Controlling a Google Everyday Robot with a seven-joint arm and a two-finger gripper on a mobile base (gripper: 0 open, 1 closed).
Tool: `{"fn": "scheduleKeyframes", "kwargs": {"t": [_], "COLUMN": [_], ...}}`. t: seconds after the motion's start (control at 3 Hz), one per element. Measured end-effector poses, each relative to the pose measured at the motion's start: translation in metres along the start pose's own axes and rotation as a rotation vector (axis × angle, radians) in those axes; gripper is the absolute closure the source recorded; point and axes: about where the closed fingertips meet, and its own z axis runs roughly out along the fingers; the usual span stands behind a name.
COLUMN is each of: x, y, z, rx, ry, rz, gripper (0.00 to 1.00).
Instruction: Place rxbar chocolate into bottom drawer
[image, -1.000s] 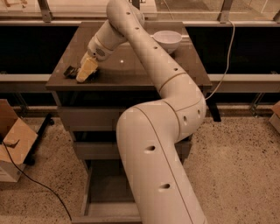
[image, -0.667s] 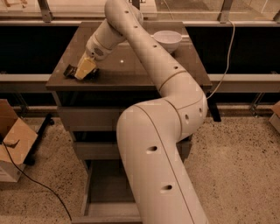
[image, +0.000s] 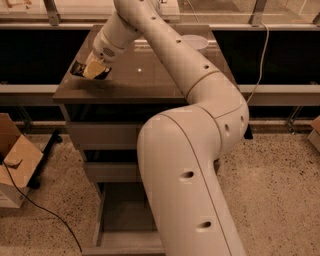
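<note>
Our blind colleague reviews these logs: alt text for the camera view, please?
The pincer is at the rxbar chocolate near the left edge of the cabinet top, while the bottom drawer stands pulled open below, partly hidden by the arm.

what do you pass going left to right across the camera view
cardboard box → rxbar chocolate, with the gripper down at it → white bowl → hanging cable

Speckled floor (image: 280, 170), cardboard box (image: 17, 162), black cable (image: 37, 207).
</note>
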Motion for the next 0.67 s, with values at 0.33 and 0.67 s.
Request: {"fn": "scheduleKeyframes", "kwargs": {"t": [0.33,0.67], "x": [0.001,0.012], "y": [0.011,0.027], "z": [-0.016,-0.031], "rx": [0.015,0.028], "ry": [0.016,0.038], "rz": [0.013,0.047], "gripper": [1.00,1.00]}}
